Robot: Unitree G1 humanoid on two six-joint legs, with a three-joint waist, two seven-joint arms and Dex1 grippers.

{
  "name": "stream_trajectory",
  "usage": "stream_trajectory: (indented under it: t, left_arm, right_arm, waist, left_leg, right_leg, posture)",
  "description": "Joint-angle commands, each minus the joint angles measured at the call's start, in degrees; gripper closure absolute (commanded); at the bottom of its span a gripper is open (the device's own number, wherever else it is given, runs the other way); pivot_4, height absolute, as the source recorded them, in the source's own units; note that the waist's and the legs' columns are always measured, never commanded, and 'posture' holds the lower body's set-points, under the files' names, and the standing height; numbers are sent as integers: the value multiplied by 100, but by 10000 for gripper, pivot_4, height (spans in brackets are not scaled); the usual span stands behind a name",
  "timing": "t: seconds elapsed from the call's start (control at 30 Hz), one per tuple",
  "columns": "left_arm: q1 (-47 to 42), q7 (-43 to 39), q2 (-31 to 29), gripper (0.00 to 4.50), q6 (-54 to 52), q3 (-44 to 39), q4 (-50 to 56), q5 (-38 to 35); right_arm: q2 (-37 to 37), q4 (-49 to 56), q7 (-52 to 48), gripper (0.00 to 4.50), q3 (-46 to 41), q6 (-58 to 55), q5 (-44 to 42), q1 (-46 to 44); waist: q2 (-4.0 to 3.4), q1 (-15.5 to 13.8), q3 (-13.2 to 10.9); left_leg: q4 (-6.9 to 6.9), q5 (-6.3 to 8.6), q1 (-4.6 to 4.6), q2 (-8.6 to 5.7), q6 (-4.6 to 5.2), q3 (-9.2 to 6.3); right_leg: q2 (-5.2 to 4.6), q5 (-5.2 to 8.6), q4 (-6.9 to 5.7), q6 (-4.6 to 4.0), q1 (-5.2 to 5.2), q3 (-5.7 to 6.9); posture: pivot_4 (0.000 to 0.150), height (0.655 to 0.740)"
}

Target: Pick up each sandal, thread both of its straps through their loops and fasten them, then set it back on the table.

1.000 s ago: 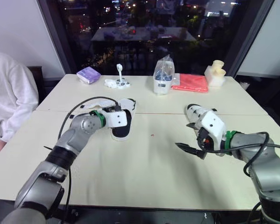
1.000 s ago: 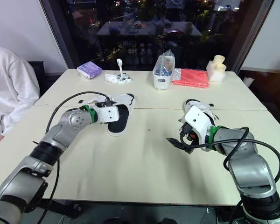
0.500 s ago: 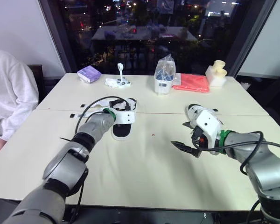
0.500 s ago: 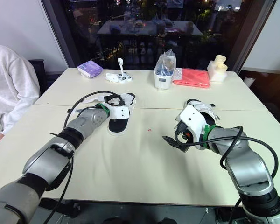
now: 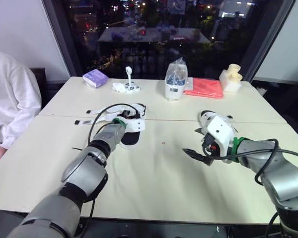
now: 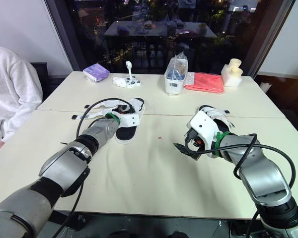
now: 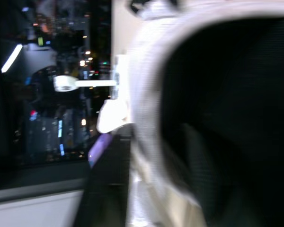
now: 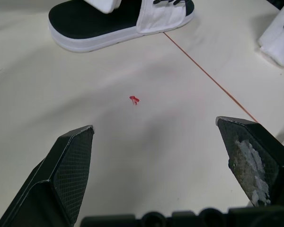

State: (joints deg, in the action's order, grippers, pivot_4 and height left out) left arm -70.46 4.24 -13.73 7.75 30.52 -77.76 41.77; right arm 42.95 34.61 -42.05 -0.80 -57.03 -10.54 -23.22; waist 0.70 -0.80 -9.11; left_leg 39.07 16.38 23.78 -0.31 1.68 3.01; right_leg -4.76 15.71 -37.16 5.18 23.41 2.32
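The black-and-white slide sandal (image 5: 128,138) is found lying flat on the cream surface (image 5: 154,178), on the robot's left side near the seam between the two tabletops. Its toe end is covered by the left hand (image 5: 131,125), which is laid over it. The fingers of that hand are partly apart. In the left wrist view a blurred white rim and dark footbed are made out at very close range.

Two pale strips with dark ends (image 5: 82,118) are seen on the surface beside the left forearm. Whether they are joined to the sandal cannot be told, as the arm and a looped black cable (image 5: 105,108) lie across that area.

The right hand (image 5: 194,154) is held low over bare surface, well apart from the sandal, with its two black fingers (image 8: 68,163) spread wide and nothing between them. A small red speck (image 8: 134,99) is noted on the surface ahead of it. A second black-and-white sandal (image 6: 212,111) is largely hidden behind the right wrist housing, and its straps cannot be assessed.

Along the far edge are recorded a purple packet (image 5: 95,78), a clear plastic bag over a white container (image 5: 174,79), a folded red cloth (image 5: 203,88) and a cream-coloured moulded object (image 5: 230,78). A person in a white top (image 5: 10,99) is cut off at the frame edge.
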Motion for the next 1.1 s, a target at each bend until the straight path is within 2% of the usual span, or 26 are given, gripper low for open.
stream_trajectory:
  t: [0.03, 0.17, 0.37, 0.43, 0.63, 0.7, 0.9, 1.1]
  left_arm:
    - [-82, 201, -34, 44218, -6, -104, 17, -94]
    - [-132, 370, -86, 44218, 365, -160, 97, -142]
    - [-178, 354, -408, 44218, 2091, -59, 463, -132]
    - [-198, 476, -580, 44218, 2472, 53, 558, 8]
    - [-12, -580, -1048, 44218, 5227, 176, 932, -234]
    - [27, -812, -1136, 44218, 5799, 239, 1025, -234]
    - [75, -1113, -1209, 44218, 6584, 274, 1135, -201]
    - [199, -962, -1307, 44218, 7012, 336, 1362, 68]
  right_arm:
    - [79, 88, 81, 0, -80, 91, -104, -141]
    - [86, 52, 135, 0, -70, 113, -151, -184]
    - [200, -58, 143, 0, -119, 225, -187, -172]
    - [235, -101, 148, 0, -141, 260, -187, -169]
    - [344, -143, 171, 0, -277, 351, -247, -90]
    - [389, -160, 179, 0, -344, 382, -268, -56]
    - [434, -145, 160, 0, -434, 422, -316, 10]
    - [440, -119, 151, 0, -429, 465, -375, -11]
  waist:
    - [-1, -4, 1]
    - [1, 2, -1]
    - [1, -5, -1]
    - [1, -2, -1]
    - [1, 4, -1]
    - [1, 4, -1]
    - [1, 6, -1]
    - [1, 10, -1]
  left_leg:
    - [2, 0, -1, -1, 0, 0]
    - [6, 0, 0, -1, 0, 0]
    - [8, -3, 30, -5, -6, -2]
    - [11, -21, 61, -8, -37, 0]
    - [7, -22, 72, -10, -38, 19]
    - [8, -22, 71, -10, -38, 23]
    - [14, -20, 71, -10, -34, 26]
    - [14, -20, 70, -9, -33, 25]
  right_leg:
    - [-1, 0, 0, 0, -2, 0]
    - [-3, -2, -1, 4, -2, 0]
    - [-23, -3, 0, 5, 22, 1]
    - [-25, -4, 0, 7, 49, 2]
    - [-22, -6, 0, 9, 70, 12]
    - [-23, -6, 0, 9, 70, 12]
    - [-20, -8, -2, 13, 69, 12]
    - [-17, -8, -3, 13, 68, 12]
  posture:
    - [1500, 7400]
    - [1500, 7400]
    - [1500, 7400]
    - [1500, 7400]
    - [1500, 7400]
    - [1500, 7400]
    - [1500, 7400]
    - [1500, 7400]
